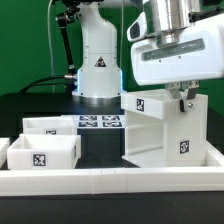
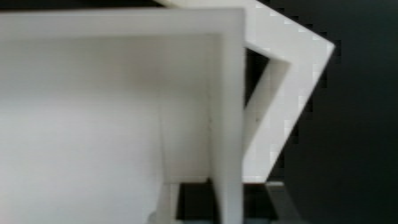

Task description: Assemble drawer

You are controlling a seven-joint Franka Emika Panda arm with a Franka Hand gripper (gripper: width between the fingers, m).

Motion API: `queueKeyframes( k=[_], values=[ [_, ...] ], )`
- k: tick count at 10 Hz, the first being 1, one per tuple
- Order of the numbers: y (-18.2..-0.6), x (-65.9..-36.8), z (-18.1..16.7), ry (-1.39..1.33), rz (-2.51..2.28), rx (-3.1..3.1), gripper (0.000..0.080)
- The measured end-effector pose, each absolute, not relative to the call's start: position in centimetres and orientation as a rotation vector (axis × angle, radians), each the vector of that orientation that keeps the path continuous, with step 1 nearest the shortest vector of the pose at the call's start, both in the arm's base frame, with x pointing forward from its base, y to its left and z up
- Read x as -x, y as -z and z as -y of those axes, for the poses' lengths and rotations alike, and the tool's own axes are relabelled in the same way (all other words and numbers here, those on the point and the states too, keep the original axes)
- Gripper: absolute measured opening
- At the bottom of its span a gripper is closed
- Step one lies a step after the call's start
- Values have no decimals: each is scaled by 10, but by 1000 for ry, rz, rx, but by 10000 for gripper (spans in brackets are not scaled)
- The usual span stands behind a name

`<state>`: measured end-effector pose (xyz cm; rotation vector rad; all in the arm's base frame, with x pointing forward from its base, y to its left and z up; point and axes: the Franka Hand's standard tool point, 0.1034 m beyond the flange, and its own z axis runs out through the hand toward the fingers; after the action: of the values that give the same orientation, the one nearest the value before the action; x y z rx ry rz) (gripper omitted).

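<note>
Where the scene is nearest to me, a long low white rail [image 1: 110, 182] runs across the black table [image 1: 100, 150] from edge to edge of the exterior view.

Just behind it, on the exterior view's left: front tray [image 1: 42, 155], small, shallow, white, open side up, one square tag on its near wall.

Behind the rail on the exterior view's right: box shell [image 1: 160, 135], the large drawer part, standing upright. Tags on its near face and on an upper panel. It sits close to the rail; contact between them cannot be made out.

Gripper [image 1: 183, 98] comes straight down onto the top edge of the shell's wall. Wrist view: blurred, but the white wall of the shell [image 2: 107, 120] passes between the two dark fingers [image 2: 196, 205], one on each side, with no gap visible. Claw reads as narrow and clamped on that wall.

Further back on the left: rear tray [image 1: 45, 126], same kind, partly hidden by the front tray.

Between the rear tray and the shell: marker board [image 1: 100, 124], lying flat.

Farthest back: white arm base [image 1: 100, 65].
</note>
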<state>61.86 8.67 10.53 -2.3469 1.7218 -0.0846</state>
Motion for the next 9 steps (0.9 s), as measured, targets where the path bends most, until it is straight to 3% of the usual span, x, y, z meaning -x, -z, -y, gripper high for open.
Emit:
queueKeyframes(
  k=[4,9],
  values=[
    [-100,-649,-85,7,-2029,2047,45],
    [-99,-651,-86,-79,-2042,2079,84]
  ],
)
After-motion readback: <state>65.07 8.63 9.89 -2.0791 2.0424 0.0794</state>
